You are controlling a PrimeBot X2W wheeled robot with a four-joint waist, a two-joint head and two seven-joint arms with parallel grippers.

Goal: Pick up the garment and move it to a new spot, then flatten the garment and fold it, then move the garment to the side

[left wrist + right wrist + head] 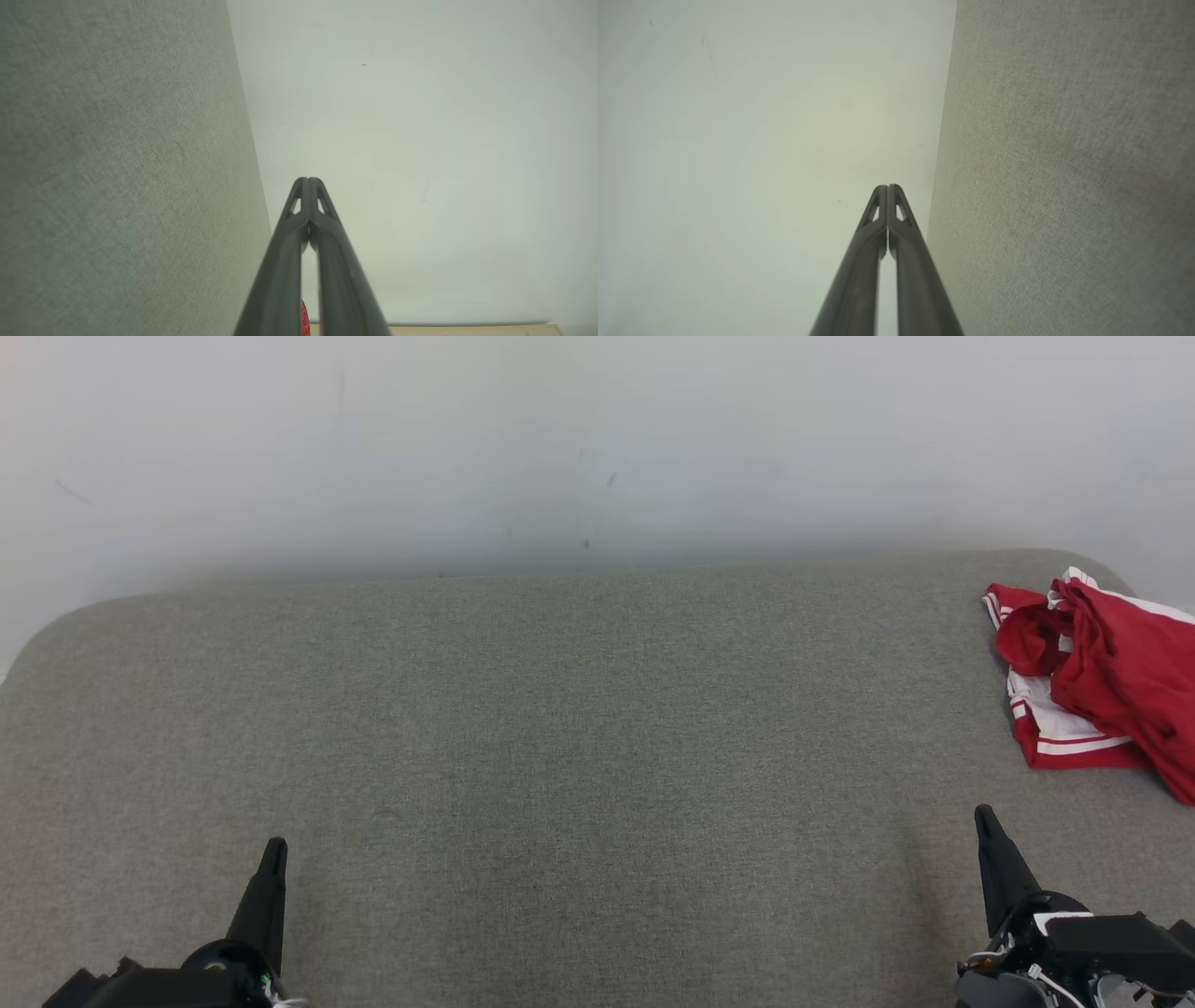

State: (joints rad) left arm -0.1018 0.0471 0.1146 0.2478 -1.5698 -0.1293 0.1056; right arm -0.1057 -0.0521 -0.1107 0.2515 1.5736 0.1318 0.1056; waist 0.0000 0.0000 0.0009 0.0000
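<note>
The garment (1097,677) is red with white stripes and lies crumpled at the far right of the grey cushioned surface (579,737), running off the head view's right edge. A sliver of its red (304,319) peeks between the fingers in the left wrist view. My left gripper (274,849) rests low at the lower left, shut and empty, its fingertips pressed together (308,179). Below the garment, at the lower right, my right gripper (983,814) is also shut and empty, tips touching (887,186).
A pale wall (597,448) rises directly behind the grey surface. The surface has rounded back corners at the left and right. A strip of light wood (467,330) shows at the bottom of the left wrist view.
</note>
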